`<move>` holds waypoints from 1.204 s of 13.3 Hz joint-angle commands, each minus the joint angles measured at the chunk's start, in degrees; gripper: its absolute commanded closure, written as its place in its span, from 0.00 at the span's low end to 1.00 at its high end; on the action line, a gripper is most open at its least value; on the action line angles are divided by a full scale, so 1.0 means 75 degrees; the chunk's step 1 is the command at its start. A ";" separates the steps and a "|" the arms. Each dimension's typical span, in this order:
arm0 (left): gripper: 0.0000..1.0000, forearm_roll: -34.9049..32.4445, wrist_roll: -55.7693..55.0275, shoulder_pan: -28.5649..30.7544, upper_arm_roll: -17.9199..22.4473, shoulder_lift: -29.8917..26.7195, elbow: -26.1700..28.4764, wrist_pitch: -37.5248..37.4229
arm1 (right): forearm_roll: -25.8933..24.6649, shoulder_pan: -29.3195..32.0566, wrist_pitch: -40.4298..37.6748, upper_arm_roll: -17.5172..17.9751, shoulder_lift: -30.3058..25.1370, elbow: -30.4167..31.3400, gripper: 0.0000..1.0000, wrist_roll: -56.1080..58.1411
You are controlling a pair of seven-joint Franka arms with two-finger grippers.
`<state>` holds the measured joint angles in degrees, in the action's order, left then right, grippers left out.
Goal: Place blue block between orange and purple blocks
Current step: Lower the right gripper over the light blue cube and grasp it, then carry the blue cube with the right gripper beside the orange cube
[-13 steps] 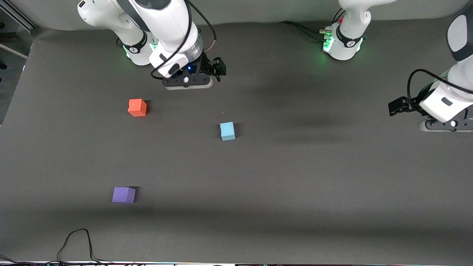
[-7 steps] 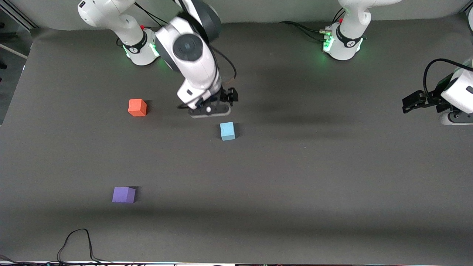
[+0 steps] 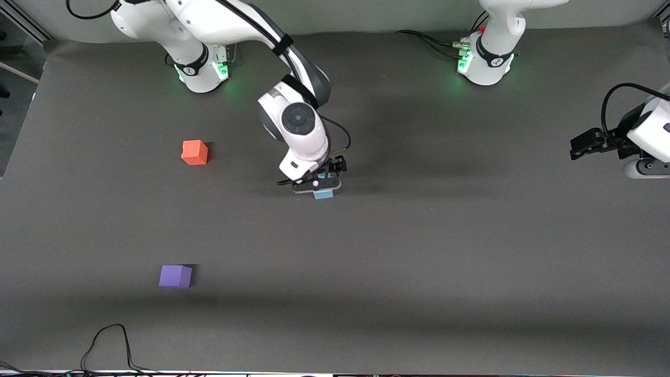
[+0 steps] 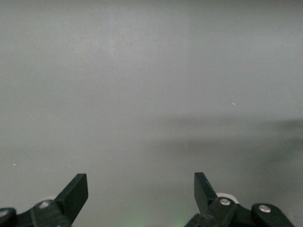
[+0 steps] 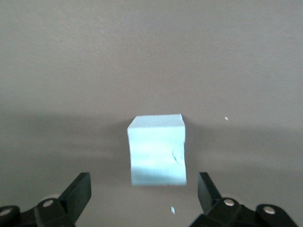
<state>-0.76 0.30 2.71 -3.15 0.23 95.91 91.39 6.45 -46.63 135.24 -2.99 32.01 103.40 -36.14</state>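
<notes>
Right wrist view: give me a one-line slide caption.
Right gripper, jaws open, poised over the blue block on the grey table.

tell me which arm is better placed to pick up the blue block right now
The right arm. Its claw is open directly over the blue block, and the right wrist view shows the cube between its fingers. The left claw waits, open, at the left arm's end of the table, with no block nearby.

Light blue block (image 3: 323, 194) mid-table; orange block (image 3: 194, 152) and purple block (image 3: 175, 276) well apart.
</notes>
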 commanded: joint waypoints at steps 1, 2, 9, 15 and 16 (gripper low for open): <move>0.00 0.0137 0.0253 -0.0056 0.0080 0.0017 -0.0167 -0.0279 | -0.0098 -0.0285 0.0599 -0.0140 0.0371 0.0171 0.00 0.0003; 0.00 0.0137 0.0253 -0.0056 0.0080 0.0017 -0.0179 -0.0279 | -0.0098 -0.0286 0.0670 -0.0140 0.0454 0.0171 0.00 0.0014; 0.00 0.0032 0.0253 -0.0138 0.0010 0.0028 -0.0190 -0.0232 | -0.0098 -0.0205 0.0800 -0.0163 0.0560 0.0148 0.47 0.0096; 0.00 0.0055 0.0242 -0.0115 0.0022 0.0052 -0.0190 -0.0150 | -0.0098 -0.0181 -0.0191 -0.0736 -0.0502 -0.0073 0.98 0.0167; 0.00 0.0078 0.0253 -0.0092 0.0022 0.0052 -0.0190 -0.0150 | -0.0086 -0.0181 -0.0951 -0.0865 -0.0889 -0.0365 0.97 0.0179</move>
<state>-0.45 1.35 2.40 -3.43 0.24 95.49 90.68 6.37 -47.82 136.56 -8.12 32.14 102.29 -35.66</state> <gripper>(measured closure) 0.000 0.441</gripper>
